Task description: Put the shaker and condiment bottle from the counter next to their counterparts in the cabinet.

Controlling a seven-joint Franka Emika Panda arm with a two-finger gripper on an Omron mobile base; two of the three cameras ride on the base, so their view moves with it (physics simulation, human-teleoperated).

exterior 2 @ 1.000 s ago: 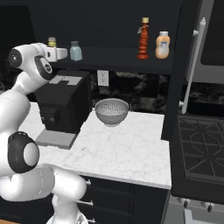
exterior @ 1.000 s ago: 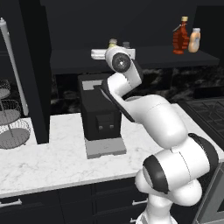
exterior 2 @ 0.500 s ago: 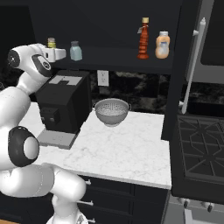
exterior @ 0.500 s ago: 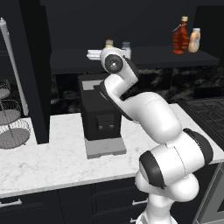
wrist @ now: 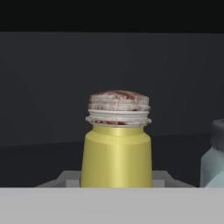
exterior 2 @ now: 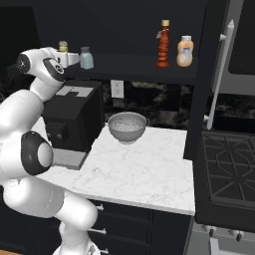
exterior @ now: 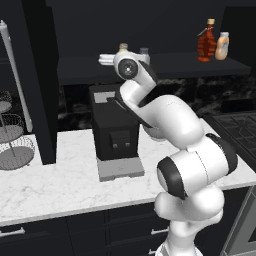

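Note:
My gripper (exterior 2: 66, 56) is shut on the shaker (wrist: 117, 144), a small yellow cylinder with a silver-grey cap. It holds it at the left part of the cabinet shelf (exterior 2: 134, 67). The shaker (exterior: 122, 48) stands upright just left of the pale blue-green glass shaker (exterior 2: 86, 58), with a small gap between them. Whether its base rests on the shelf is hidden. The dark red condiment bottle (exterior 2: 164, 45) stands further right on the same shelf, close beside the light orange squeeze bottle (exterior 2: 185, 52).
A black coffee machine (exterior 2: 69, 119) stands on the white marble counter (exterior 2: 144, 169) right below my hand. A metal colander (exterior 2: 127, 127) sits beside it. A stove (exterior 2: 229, 169) lies to the right, and wire baskets (exterior: 12, 145) stand at the far left.
The hand with the shaker has shifted slightly forward over the shelf and the arm's upper links have swung. The bottles on the shelf have stayed put.

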